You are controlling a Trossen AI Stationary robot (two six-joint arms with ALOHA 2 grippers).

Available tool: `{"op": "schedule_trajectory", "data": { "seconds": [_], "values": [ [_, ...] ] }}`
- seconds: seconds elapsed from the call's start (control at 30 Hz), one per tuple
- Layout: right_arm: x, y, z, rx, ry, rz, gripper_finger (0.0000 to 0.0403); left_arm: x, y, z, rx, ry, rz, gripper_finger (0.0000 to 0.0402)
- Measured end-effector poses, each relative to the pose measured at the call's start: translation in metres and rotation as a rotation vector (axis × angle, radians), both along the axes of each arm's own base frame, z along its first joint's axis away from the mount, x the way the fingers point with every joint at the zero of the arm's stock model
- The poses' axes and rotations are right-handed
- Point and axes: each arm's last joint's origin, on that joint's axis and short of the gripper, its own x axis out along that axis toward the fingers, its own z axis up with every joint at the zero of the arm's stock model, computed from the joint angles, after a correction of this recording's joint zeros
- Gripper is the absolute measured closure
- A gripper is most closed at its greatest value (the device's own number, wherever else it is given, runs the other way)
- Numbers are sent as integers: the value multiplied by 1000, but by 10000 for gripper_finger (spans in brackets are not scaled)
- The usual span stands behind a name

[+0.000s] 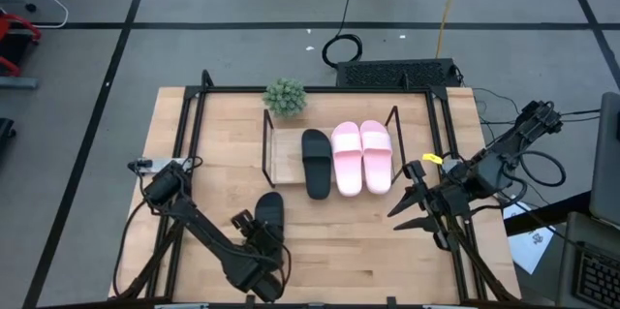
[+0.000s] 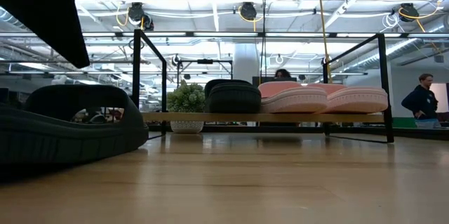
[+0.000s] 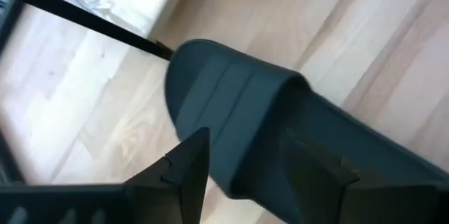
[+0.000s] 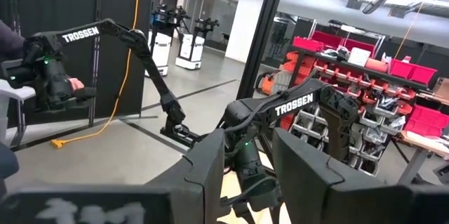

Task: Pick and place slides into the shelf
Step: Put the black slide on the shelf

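Wooden table (image 1: 213, 193), left gripper (image 3: 256, 171) open over black slide (image 3: 231, 104)

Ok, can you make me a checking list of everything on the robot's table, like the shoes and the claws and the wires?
Surface: wooden table, flat and dry.
Job's things: shelf holds one black slide and the pink pair; the second black slide lies on the table outside it.
Clutter: small potted plant by the shelf's far corner.
Grippers: left gripper open, fingers above the loose black slide; right gripper waits near the table's right edge, jaws parted, empty.
Cables: black coil and yellow cord on the floor.
Surroundings: person standing far back.
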Motion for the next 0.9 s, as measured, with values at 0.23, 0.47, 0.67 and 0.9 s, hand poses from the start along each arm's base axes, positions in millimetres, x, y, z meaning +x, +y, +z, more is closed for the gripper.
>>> {"op": "schedule_trajectory", "data": {
  "seconds": [0.23,0.47,0.67,0.9],
  "values": [
    [0,0,-1,-3,7,0,292,-2,2,-13,28,21,-31,226],
    [0,0,-1,-8,5,0,292,-4,7,-27,50,40,-40,254],
    [0,0,-1,-28,-4,-1,292,-5,11,-35,79,47,-68,269],
    [0,0,-2,-35,1,-1,292,1,23,-38,101,40,-32,268]
  ]
}}
